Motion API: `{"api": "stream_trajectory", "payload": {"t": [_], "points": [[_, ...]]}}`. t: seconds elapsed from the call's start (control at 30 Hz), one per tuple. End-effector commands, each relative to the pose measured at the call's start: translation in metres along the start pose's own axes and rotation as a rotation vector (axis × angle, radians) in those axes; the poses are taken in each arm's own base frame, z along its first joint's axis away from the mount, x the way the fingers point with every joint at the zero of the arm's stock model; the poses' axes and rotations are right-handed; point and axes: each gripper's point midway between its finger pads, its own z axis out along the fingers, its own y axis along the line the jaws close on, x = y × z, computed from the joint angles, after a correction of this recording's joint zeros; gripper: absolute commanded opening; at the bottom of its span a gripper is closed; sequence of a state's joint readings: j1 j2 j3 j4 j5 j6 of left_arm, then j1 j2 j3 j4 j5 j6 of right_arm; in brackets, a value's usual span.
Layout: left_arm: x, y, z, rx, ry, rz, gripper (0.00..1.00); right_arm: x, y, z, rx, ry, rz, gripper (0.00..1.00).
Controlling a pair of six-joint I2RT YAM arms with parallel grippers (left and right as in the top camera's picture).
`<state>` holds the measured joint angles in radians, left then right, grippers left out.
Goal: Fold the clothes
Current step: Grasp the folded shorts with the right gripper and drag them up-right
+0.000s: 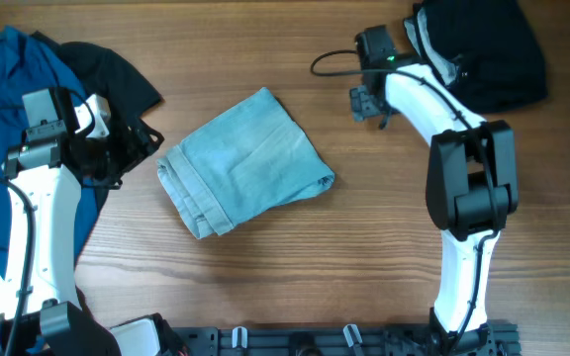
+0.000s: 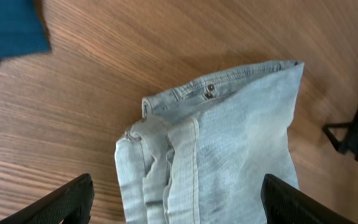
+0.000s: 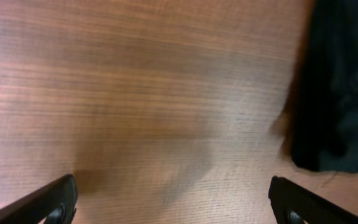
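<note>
Shorts (image 1: 245,163) folded, left tool (image 1: 151,141) spread, near edge

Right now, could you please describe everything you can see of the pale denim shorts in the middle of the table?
The shorts are pale, faded blue denim, folded into a compact, roughly rectangular bundle. They lie flat and at an angle on the wooden table. Stacked layers with stitched seams show along one end. The left wrist view shows the waistband with a small metal button. Nothing but the table touches them.
</note>
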<state>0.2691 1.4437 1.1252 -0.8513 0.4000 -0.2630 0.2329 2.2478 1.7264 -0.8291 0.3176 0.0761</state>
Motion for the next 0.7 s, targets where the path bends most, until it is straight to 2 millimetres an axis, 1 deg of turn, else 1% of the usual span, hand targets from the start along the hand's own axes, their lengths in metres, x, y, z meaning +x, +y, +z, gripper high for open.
{"api": "stream_trajectory", "payload": {"t": [0.0, 0.07, 0.1, 0.13, 0.2, 0.23, 0.27, 0.33, 0.4, 0.47, 0.53, 0.57, 0.6, 0.67], "points": [[-0.014, 0.011, 0.001, -0.076, -0.057, 0.005, 0.88, -0.03, 0.06, -0.064, -0.275, -0.096, -0.121, 0.99], [-0.023, 0.021, -0.002, -0.123, -0.099, -0.044, 0.9, -0.03, 0.09, -0.106, -0.402, -0.14, -0.198, 0.99], [-0.027, 0.025, -0.003, -0.135, -0.119, -0.06, 0.9, -0.026, 0.106, -0.125, -0.444, -0.16, -0.24, 0.99], [-0.031, 0.029, -0.005, -0.136, -0.133, -0.075, 0.91, -0.017, 0.125, -0.143, -0.487, -0.165, -0.281, 1.0], [-0.036, 0.037, -0.009, -0.141, -0.151, -0.121, 0.92, 0.005, 0.159, -0.16, -0.562, -0.128, -0.357, 1.0], [-0.038, 0.043, -0.012, -0.147, -0.159, -0.14, 0.93, 0.019, 0.176, -0.163, -0.594, -0.098, -0.393, 0.99], [-0.041, 0.05, -0.015, -0.154, -0.168, -0.159, 0.95, 0.034, 0.191, -0.161, -0.608, -0.072, -0.431, 0.99], [-0.044, 0.06, -0.019, -0.163, -0.181, -0.188, 0.97, 0.058, 0.211, -0.151, -0.613, -0.045, -0.506, 0.99], [-0.046, 0.072, -0.024, -0.175, -0.191, -0.223, 0.98, 0.08, 0.224, -0.128, -0.557, -0.035, -0.555, 0.99], [-0.045, 0.079, -0.027, -0.185, -0.188, -0.245, 0.99, 0.093, 0.226, -0.102, -0.479, -0.045, -0.577, 1.0], [-0.044, 0.081, -0.027, -0.187, -0.187, -0.249, 0.99, 0.103, 0.227, -0.086, -0.467, -0.046, -0.577, 1.0], [-0.044, 0.081, -0.027, -0.187, -0.188, -0.249, 1.0, 0.105, 0.226, -0.081, -0.463, -0.048, -0.574, 1.0], [-0.044, 0.081, -0.027, -0.187, -0.187, -0.249, 0.99, 0.104, 0.222, -0.075, -0.44, -0.048, -0.551, 0.99], [-0.044, 0.081, -0.027, -0.186, -0.186, -0.25, 1.0, 0.099, 0.205, -0.06, -0.349, -0.056, -0.498, 1.0]]}}
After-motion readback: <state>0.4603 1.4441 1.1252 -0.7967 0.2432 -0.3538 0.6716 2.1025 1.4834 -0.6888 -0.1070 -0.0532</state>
